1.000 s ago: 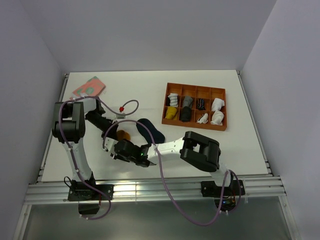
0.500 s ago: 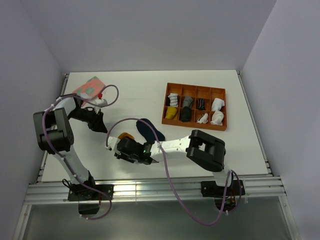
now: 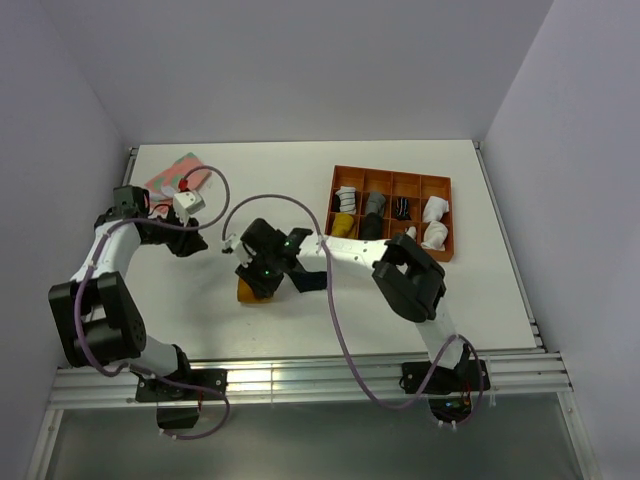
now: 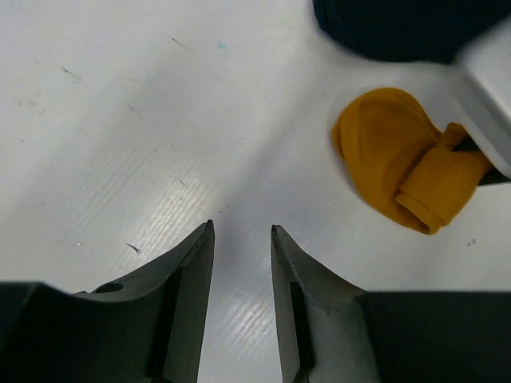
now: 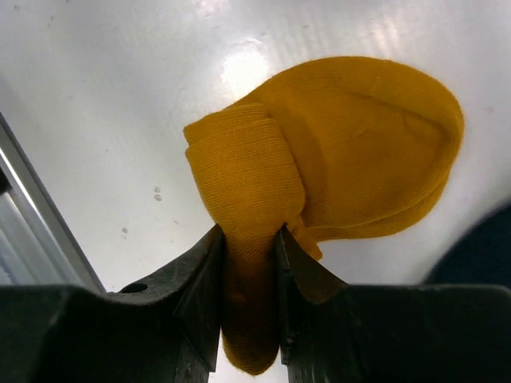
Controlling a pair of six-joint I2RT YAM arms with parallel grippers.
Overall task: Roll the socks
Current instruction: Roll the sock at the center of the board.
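**Desk:** What does the right one have?

**Me:** My right gripper (image 5: 248, 236) is clamped narrowly on a rolled fold of the mustard sock (image 5: 375, 152), and cloth fills the gap between the jaws. The fingers (image 5: 200, 295) hide the sides of the roll. The rounded remainder lies flat on the table (image 5: 96, 96).

**Desk:** And the left?

**Me:** My left gripper (image 4: 241, 231) is partly open and holds nothing. It hovers over bare tabletop, near the sock but not touching it.

**Desk:** How are the arms sitting?

**Me:** From above, my right arm reaches far left across the table with the wrist tipped down. My left arm is folded against the left edge, its gripper (image 3: 196, 245) pointing right.

**Desk:** Where's the navy sock?

**Me:** It's hard to see. The left wrist camera cuts the navy sock (image 4: 399, 28) off at the top edge, just beyond the mustard one. From above, my forearm covers most of it (image 3: 312, 283), and only a scrap of mustard (image 3: 250, 292) shows below the right gripper (image 3: 262, 277).
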